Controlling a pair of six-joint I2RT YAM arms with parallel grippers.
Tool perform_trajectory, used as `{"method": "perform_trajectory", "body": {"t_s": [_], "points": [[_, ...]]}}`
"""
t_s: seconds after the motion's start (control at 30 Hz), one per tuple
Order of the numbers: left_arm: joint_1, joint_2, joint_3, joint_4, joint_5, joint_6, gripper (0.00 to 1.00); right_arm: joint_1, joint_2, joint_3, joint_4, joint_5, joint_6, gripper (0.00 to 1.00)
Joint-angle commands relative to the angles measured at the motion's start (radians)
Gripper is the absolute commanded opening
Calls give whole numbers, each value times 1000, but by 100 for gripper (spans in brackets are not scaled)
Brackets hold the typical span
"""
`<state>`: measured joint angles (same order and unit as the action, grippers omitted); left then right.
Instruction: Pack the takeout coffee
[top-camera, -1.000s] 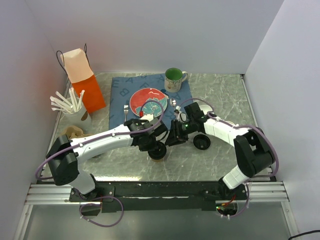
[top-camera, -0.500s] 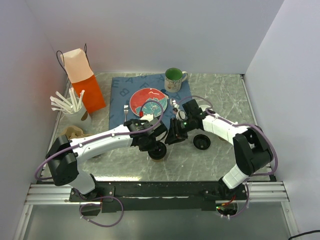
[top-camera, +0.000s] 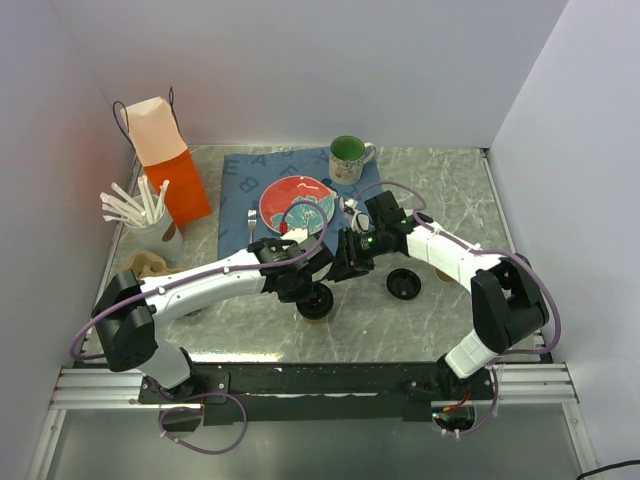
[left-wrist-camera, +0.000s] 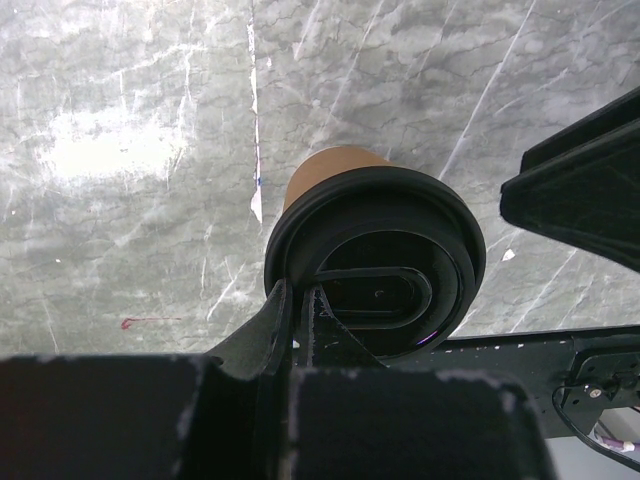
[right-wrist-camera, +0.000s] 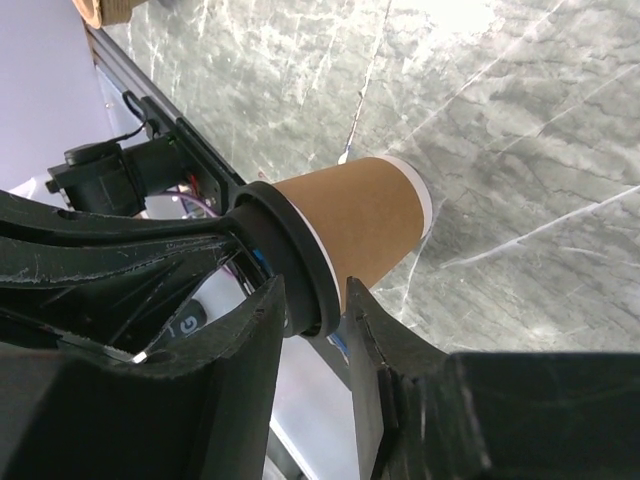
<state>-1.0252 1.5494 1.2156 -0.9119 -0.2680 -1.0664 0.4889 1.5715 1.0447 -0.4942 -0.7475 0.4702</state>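
The takeout coffee (top-camera: 318, 310), a brown paper cup with a round black lid, stands on the marble table (top-camera: 250, 330) at centre front. It also shows in the left wrist view (left-wrist-camera: 375, 250) and the right wrist view (right-wrist-camera: 360, 225). My left gripper (top-camera: 306, 290) (left-wrist-camera: 297, 300) is shut on the near rim of the lid. My right gripper (top-camera: 341, 272) (right-wrist-camera: 312, 283) is narrowly open and comes in from the right. Its fingers are clear of the lid's rim with a small gap showing.
A separate flat black lid (top-camera: 404, 285) lies right of the cup. An orange paper bag (top-camera: 168, 165) stands open at the back left, beside a holder of white sticks (top-camera: 150, 215). A red plate (top-camera: 297, 203) and a green mug (top-camera: 347, 155) sit on a blue cloth (top-camera: 240, 185).
My right gripper has shifted a little up and left toward the cup's lid, and its arm has swung back. The left arm and the cup have stayed put.
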Motion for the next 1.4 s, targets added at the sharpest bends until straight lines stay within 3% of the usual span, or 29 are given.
{"method": "perform_trajectory", "body": {"t_s": [0.0, 0.43, 0.73, 0.93, 1.13, 1.37], "points": [[-16, 109, -82, 10, 58, 0, 1, 17, -22, -12, 20, -21, -8, 38], [-19, 118, -96, 22, 65, -3, 1, 37, 21, -64, 49, 10, -10, 32], [-29, 129, -157, 53, 82, -23, 1, 34, 70, -216, 115, 108, -16, 26], [-32, 130, -162, 47, 79, -27, 1, 34, 62, -168, 88, 100, -30, 25], [-32, 132, -130, 33, 67, -18, 1, 33, 15, 13, -32, 66, -44, 31], [-32, 143, -93, 13, 58, -7, 1, 33, -57, 54, -93, 60, -54, 43]]}}
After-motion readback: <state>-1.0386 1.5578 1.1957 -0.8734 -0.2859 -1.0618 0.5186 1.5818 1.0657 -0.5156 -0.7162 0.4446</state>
